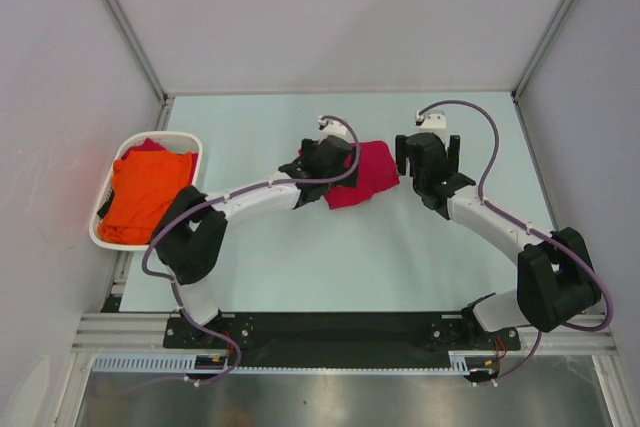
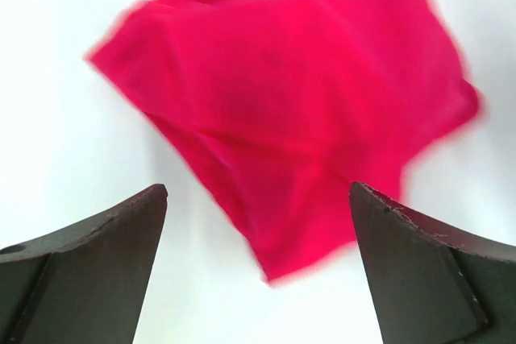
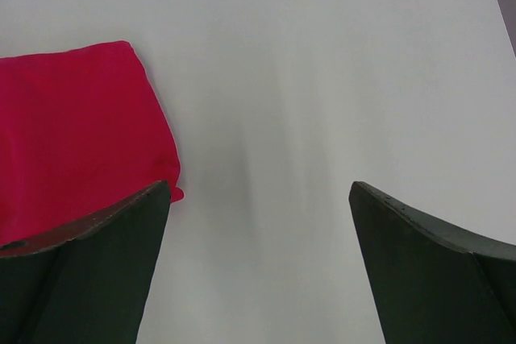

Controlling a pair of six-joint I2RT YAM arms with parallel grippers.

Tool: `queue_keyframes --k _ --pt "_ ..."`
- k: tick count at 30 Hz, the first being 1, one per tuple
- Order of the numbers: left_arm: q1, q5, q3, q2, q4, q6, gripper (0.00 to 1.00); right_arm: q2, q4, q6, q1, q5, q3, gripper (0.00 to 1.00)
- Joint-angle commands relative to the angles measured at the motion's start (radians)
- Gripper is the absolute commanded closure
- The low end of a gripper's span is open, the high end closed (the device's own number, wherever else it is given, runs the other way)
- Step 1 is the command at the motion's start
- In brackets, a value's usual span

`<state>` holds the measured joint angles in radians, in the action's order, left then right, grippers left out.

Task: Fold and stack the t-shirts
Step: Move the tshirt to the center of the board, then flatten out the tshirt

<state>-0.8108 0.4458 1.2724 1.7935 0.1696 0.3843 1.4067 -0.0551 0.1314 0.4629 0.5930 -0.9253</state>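
Plainly left gripper (image 2: 258,199) and right gripper (image 3: 258,191) both gape, crimson t-shirt (image 2: 298,110) (crumpled) under the left.

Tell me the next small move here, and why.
Probably lower the left end effector to grip the crimson t-shirt's left edge. It and the right end effector stand open, holding nothing. The crimson t-shirt lies bundled on the table between them, while the orange one sits heaped in the basket, unfolded.
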Motion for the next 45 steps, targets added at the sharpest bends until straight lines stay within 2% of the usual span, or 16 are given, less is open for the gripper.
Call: queue_keyframes --k 1,6,9,12,18,23,27,31,36,39,40,42,43,45 --pt "0.133 -0.056 -0.051 0.042 -0.093 0.014 0.01 -0.011 0.021 0.016 0.006 0.001 0.014 0.0" --pt "0.255 -0.228 -0.038 0.11 -0.165 0.047 0.03 -0.008 0.024 0.013 0.005 -0.001 0.009 0.0" --pt "0.288 -0.263 -0.001 0.144 -0.166 0.035 0.07 -0.008 0.024 0.011 0.005 -0.009 0.013 0.0" --pt "0.289 -0.274 0.041 0.133 -0.147 0.016 0.08 -0.002 0.026 0.011 0.008 -0.015 0.013 0.0" --pt "0.289 -0.271 0.004 0.028 -0.147 0.021 0.07 0.006 0.034 0.008 0.006 -0.025 0.013 0.0" --pt "0.289 -0.277 -0.019 0.003 -0.159 0.025 0.07 0.017 0.038 0.011 0.01 -0.033 0.013 0.0" --pt "0.289 -0.324 0.024 0.061 -0.165 0.033 0.08 0.025 0.037 0.01 0.011 -0.033 0.014 0.0" --pt "0.288 -0.374 0.128 0.173 -0.147 0.047 0.11 0.021 0.035 0.005 0.011 -0.032 0.013 0.0" --pt "0.289 -0.415 0.157 0.239 -0.165 0.064 0.15 0.009 0.035 0.002 0.011 -0.029 0.014 0.0" --pt "0.288 -0.426 0.173 0.253 -0.162 0.061 0.3 0.011 0.037 0.001 0.011 -0.03 0.014 0.0" --pt "0.289 -0.427 0.171 0.25 -0.162 0.061 0.51 0.014 0.035 0.002 0.011 -0.029 0.014 0.0" --pt "0.289 -0.42 0.166 0.238 -0.16 0.062 0.8 0.014 0.037 0.004 0.01 -0.03 0.014 0.0" --pt "0.288 -0.418 0.16 0.231 -0.159 0.062 1.0 0.014 0.035 0.002 0.011 -0.03 0.013 0.0" --pt "0.288 -0.415 0.15 0.216 -0.157 0.062 1.0 0.014 0.034 0.002 0.011 -0.03 0.011 0.0"
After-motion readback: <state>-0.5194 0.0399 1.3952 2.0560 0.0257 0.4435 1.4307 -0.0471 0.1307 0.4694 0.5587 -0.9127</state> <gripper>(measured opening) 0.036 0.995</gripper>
